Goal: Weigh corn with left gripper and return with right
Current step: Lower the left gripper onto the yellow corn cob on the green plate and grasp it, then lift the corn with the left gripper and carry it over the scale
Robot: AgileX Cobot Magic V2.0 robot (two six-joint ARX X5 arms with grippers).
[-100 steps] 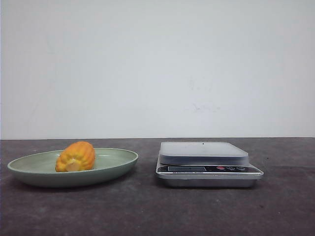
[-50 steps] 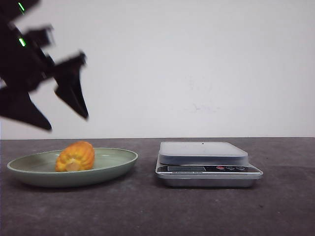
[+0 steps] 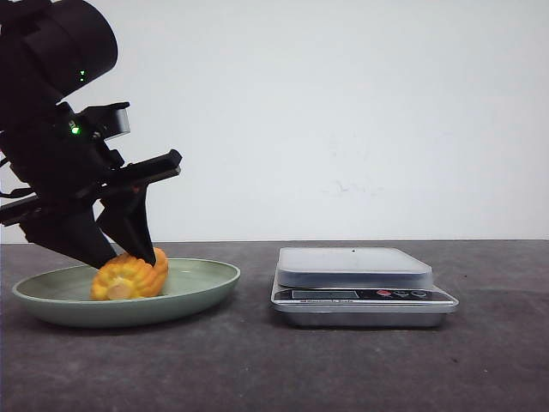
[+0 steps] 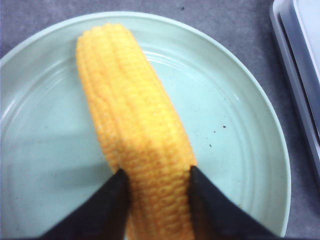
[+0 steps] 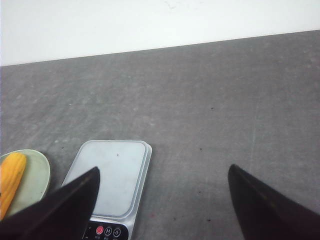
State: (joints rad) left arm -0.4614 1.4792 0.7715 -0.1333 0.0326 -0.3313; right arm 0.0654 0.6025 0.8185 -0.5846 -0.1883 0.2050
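Note:
The corn (image 3: 129,276) is an orange-yellow cob lying in a pale green plate (image 3: 206,279) on the left of the table. My left gripper (image 3: 133,256) has come down over it from above. In the left wrist view the two black fingers press both sides of the corn (image 4: 135,125) near its close end, with the gripper (image 4: 157,172) still closing on it. The corn still rests on the plate (image 4: 240,125). My right gripper (image 5: 164,169) is open and empty, held high above the table, and is out of the front view.
A silver kitchen scale (image 3: 356,266) with a flat grey platform stands right of the plate; it also shows in the right wrist view (image 5: 112,172), next to the plate (image 5: 37,175) and the corn (image 5: 11,175). Dark grey table, white wall behind.
My left arm came into view from the upper left, dropped to the plate and narrowed its fingers onto the corn. The corn has shifted slightly.

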